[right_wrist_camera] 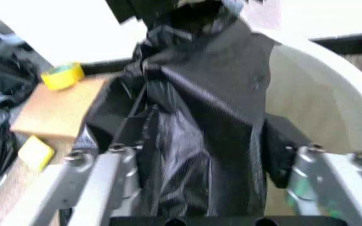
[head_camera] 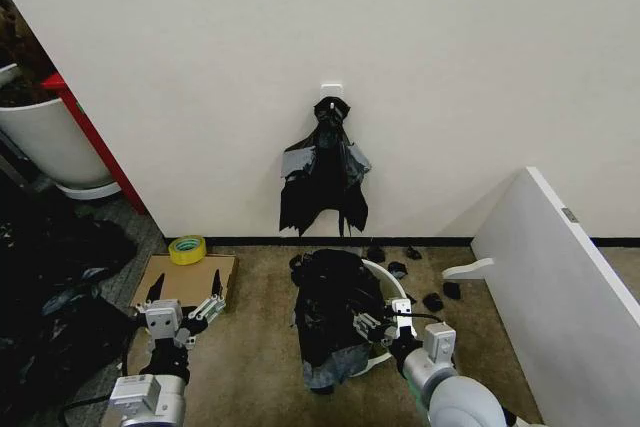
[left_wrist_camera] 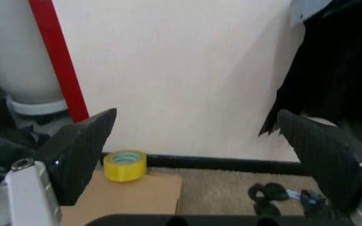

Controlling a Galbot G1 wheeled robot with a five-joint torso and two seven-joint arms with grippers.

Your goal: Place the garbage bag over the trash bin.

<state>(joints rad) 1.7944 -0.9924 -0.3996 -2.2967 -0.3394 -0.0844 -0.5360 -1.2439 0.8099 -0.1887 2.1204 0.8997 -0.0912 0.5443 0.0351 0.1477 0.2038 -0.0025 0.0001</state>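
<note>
The trash bin (head_camera: 398, 285) is a round cream-white bucket on the carpet by the wall, also seen in the right wrist view (right_wrist_camera: 319, 80). The garbage bag (head_camera: 335, 317), thin glossy black plastic, lies draped over the bin's left part and hangs down its front. My right gripper (head_camera: 385, 325) is at the bin's near rim. In its wrist view the bag (right_wrist_camera: 200, 108) fills the gap between the fingers (right_wrist_camera: 282, 147), and the gripper (right_wrist_camera: 206, 141) is closing on its folds. My left gripper (head_camera: 185, 299) (left_wrist_camera: 197, 141) hangs open over the cardboard, left of the bin, holding nothing.
A bunch of black bags (head_camera: 325, 172) hangs from a wall hook behind the bin. A yellow tape roll (head_camera: 187, 249) sits on flat cardboard (head_camera: 195, 277). A white tub with a red post (head_camera: 45, 137) and a heap of black bags (head_camera: 50, 287) stand left. A white panel (head_camera: 560, 277) stands right, with black scraps (head_camera: 432, 300) near it.
</note>
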